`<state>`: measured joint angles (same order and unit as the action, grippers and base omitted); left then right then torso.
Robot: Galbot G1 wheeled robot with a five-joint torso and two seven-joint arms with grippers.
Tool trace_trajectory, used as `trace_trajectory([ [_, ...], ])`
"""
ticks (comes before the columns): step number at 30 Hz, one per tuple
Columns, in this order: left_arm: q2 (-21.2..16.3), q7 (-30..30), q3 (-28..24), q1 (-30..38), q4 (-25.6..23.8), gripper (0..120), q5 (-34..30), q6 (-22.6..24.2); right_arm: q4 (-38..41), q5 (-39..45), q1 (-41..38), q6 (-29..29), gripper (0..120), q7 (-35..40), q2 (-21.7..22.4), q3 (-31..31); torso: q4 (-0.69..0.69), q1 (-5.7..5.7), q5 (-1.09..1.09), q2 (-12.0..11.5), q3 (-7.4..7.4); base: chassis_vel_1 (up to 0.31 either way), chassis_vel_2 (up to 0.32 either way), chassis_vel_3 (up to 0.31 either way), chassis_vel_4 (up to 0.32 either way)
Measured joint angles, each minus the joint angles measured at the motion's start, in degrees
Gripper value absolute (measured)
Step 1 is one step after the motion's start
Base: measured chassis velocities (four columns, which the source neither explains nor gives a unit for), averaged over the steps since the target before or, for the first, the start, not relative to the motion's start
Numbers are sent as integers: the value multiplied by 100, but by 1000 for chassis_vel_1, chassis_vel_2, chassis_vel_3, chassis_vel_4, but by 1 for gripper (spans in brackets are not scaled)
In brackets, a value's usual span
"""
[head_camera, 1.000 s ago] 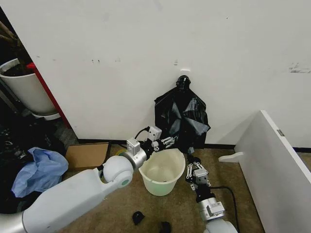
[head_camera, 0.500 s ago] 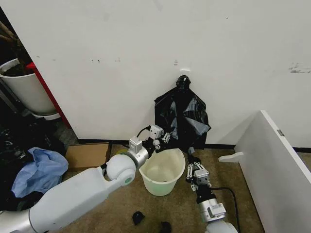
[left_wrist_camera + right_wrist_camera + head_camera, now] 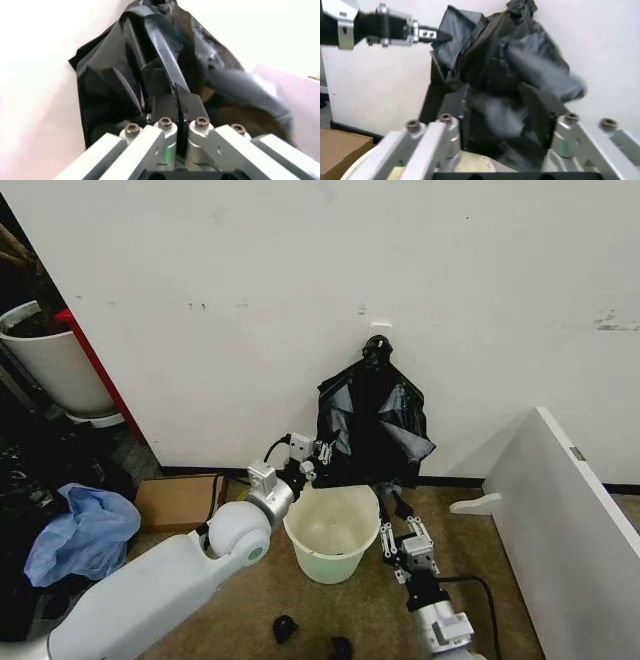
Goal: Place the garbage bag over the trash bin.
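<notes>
Right now our left hand (image 3: 322,452) sits just behind the far left rim of the trash bin (image 3: 333,533), and in the left wrist view its fingers (image 3: 165,108) are pressed together on a fold of the garbage bag (image 3: 378,427), so we judge it is pinching the bag's left edge. The bag hangs against the white wall (image 3: 300,300), directly above and behind the bin, its long axis running top to bottom from a dark knob (image 3: 376,350) down to the bin's back rim. From the left hand the bulk of the bag lies up and to our right; the bin's mouth lies just below and forward of it.

Our right hand (image 3: 405,540) hovers beside the bin's right rim, lower and nearer to us, with its fingers (image 3: 460,103) partly open and nothing between them; the bag's lower right part hangs just beyond them in the right wrist view. So the left hand is the one on the bag, while the right is close but apart from it.

We judge that any next move turns on bringing the bag's lower edge forward over the rim, which is near but not yet covered.

The bin stands on a brown floor (image 3: 250,610). A white panel (image 3: 560,520) closes in the right side; a flat cardboard piece (image 3: 178,500) and a light blue plastic heap (image 3: 80,530) lie to our left, well clear of the bin.
</notes>
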<state>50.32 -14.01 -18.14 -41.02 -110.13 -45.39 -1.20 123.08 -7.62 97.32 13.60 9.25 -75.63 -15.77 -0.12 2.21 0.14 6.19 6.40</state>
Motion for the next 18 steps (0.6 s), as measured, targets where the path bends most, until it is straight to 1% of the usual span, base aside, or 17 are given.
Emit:
trace_trajectory([
  [1,-4,0,40,-75,-18,0,51,-6,144,-25,-19,-136,47,66,92,-8,0,0,0,0,0,0,0,0,0],
  [3,-9,0,70,-137,-34,0,93,-10,237,-8,-153,-317,56,117,226,-35,-1,0,0,0,0,0,0,0,0],
  [4,-10,0,76,-157,-44,0,103,-11,251,16,-228,-386,57,128,281,-50,0,0,1,0,0,0,0,0,0],
  [6,-16,0,80,-187,-61,0,114,-12,241,158,-497,-628,66,133,496,-76,1,0,2,0,0,0,0,0,0],
  [7,-16,0,80,-187,-61,0,114,-12,241,158,-497,-628,66,133,496,-76,1,0,2,0,0,0,0,0,0],
  [8,-18,0,76,-193,-63,0,116,-12,147,319,-742,-802,71,119,678,-60,-1,0,1,0,0,0,0,0,0],
  [9,-17,0,50,-194,-64,0,124,-14,-57,483,-1154,-1021,77,96,908,-10,0,0,3,0,0,0,0,0,0],
  [11,-3,1,15,-194,-62,0,135,-15,-300,577,-1539,-1195,84,62,1102,72,3,0,3,0,1,0,0,0,0],
  [14,12,-10,0,-192,-58,0,140,-15,-694,704,-2132,-1427,95,27,1366,310,1,1,1,0,1,0,0,0,0],
  [16,12,-14,0,-193,-58,0,140,-15,-788,725,-2273,-1464,97,27,1414,386,0,1,1,0,0,0,0,0,0],
  [18,-8,-19,14,-208,-63,0,141,-14,-1143,753,-2733,-1554,100,48,1492,636,1,1,1,0,1,0,0,0,0],
])
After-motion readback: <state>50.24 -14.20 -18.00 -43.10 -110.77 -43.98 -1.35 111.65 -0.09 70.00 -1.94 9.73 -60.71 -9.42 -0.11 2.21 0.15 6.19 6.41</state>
